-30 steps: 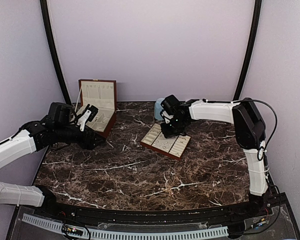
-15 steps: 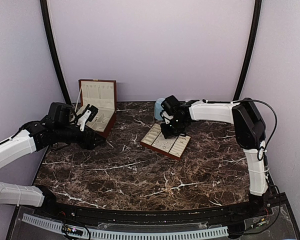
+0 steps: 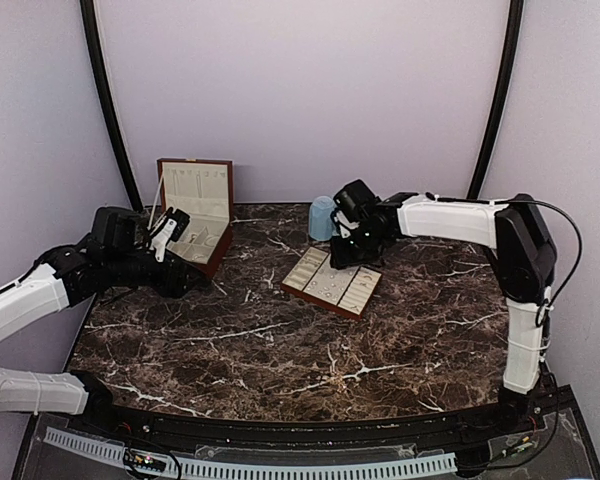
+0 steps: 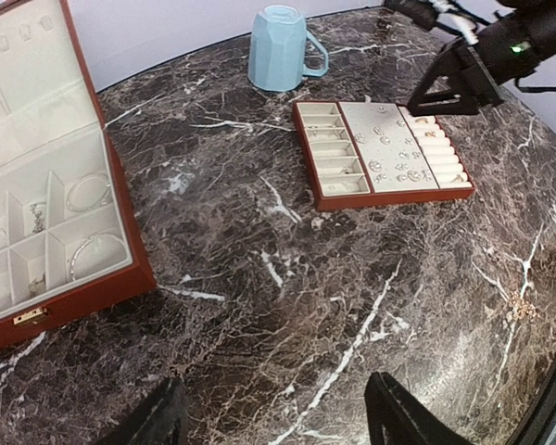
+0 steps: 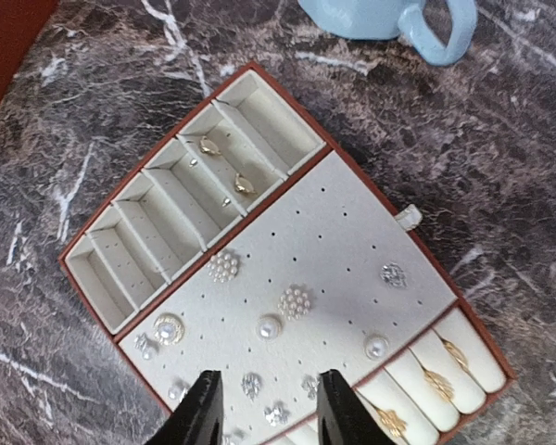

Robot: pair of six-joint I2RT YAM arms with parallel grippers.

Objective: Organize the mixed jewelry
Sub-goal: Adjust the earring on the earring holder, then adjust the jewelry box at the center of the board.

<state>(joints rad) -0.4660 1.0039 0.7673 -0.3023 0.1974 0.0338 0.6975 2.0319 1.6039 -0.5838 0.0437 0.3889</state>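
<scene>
Bare marble tabletop (image 3: 250, 275) between wooden box (image 3: 195, 215) and tray (image 3: 320, 290); mug (image 3: 322, 218) close behind tray's far edge.

1. From overhead, the jewelry (image 3: 332, 284) is mere specks, impossible to tell apart.
2. Right wrist view crops the mug (image 5: 380, 17) at the top edge.
3. Left wrist view crops the wooden box (image 4: 46, 213) at its left side.

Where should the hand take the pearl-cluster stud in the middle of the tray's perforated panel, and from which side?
Take the pearl-cluster stud by its round head, pinching across the edge from straight above. It lies flat on the tray, so only the domed head shows, and bare panel surrounds it, likely leaving room on both sides.
</scene>
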